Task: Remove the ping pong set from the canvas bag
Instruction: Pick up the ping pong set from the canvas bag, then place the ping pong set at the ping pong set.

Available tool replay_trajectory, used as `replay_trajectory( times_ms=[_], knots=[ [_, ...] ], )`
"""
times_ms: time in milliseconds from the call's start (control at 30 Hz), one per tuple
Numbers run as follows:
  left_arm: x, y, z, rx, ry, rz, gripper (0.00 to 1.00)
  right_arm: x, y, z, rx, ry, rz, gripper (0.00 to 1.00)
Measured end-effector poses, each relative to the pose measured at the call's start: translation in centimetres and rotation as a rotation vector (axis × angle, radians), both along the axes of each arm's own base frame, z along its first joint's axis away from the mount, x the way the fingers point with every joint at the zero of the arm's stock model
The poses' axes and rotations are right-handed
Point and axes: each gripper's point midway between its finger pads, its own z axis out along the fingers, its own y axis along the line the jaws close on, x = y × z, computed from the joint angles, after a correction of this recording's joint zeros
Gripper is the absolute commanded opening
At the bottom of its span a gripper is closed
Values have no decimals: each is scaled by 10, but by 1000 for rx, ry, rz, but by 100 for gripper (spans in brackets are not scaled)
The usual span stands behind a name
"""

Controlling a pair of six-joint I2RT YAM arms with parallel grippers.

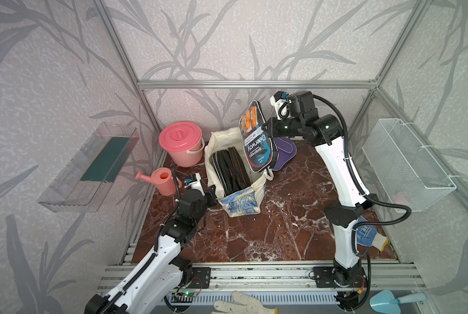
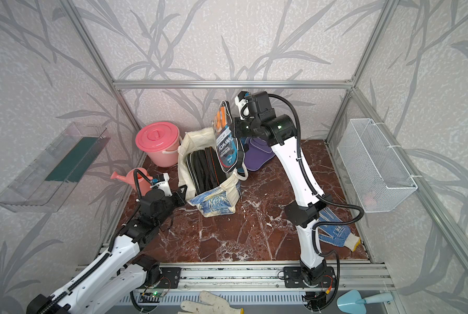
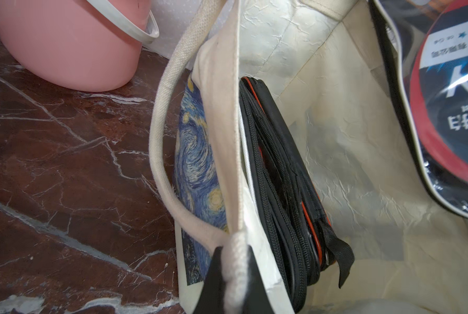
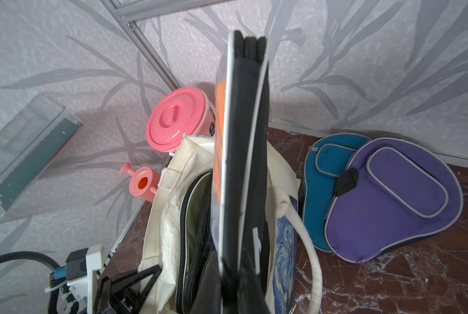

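The cream canvas bag (image 1: pixel 241 201) (image 2: pixel 214 202) stands open mid-table, blue swirl print on its sides. My left gripper (image 1: pixel 212 193) (image 3: pixel 234 252) is shut on its white rope handle (image 3: pixel 162 136) at the near rim. Several black zipped cases (image 1: pixel 231 171) (image 3: pixel 281 190) of the ping pong set stand on edge inside. My right gripper (image 1: pixel 268 127) (image 4: pixel 235 258) is shut on a clear case (image 1: pixel 257 141) (image 4: pixel 243 163) with orange balls and a black-red paddle, held upright above the bag's right rim. A purple case (image 1: pixel 284 152) (image 4: pixel 390 201) and a teal case (image 4: pixel 325 168) lie on the table to the right of the bag.
A pink lidded bucket (image 1: pixel 180 141) and a pink watering can (image 1: pixel 162 180) stand left of the bag. A wire basket (image 1: pixel 406 165) hangs on the right wall, a clear tray (image 1: pixel 89 168) on the left wall. A blue dotted glove (image 1: pixel 366 233) lies by the right arm.
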Motion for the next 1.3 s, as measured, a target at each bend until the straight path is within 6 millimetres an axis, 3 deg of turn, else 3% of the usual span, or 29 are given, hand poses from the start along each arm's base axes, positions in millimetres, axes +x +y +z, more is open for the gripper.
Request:
replay_trajectory(
  times_ms=[167,333,700,967,1167,1300],
  knots=[
    [0,1,-1,5,5,7,0,12,-26,18,79,-11,-57,0],
    [0,2,-2,5,7,8,0,28,-49,18,129,5,-103,0],
    [-4,4,-2,9,12,13,0,78,-99,-21,213,93,-217,0],
    [-5,6,-5,17,24,20,0,107,-140,-36,277,111,-298,0],
    [-5,7,-3,22,30,23,0,124,-145,-43,326,96,-303,0],
    [-6,7,-2,23,32,24,0,143,-144,-67,358,117,-301,0]
  ],
)
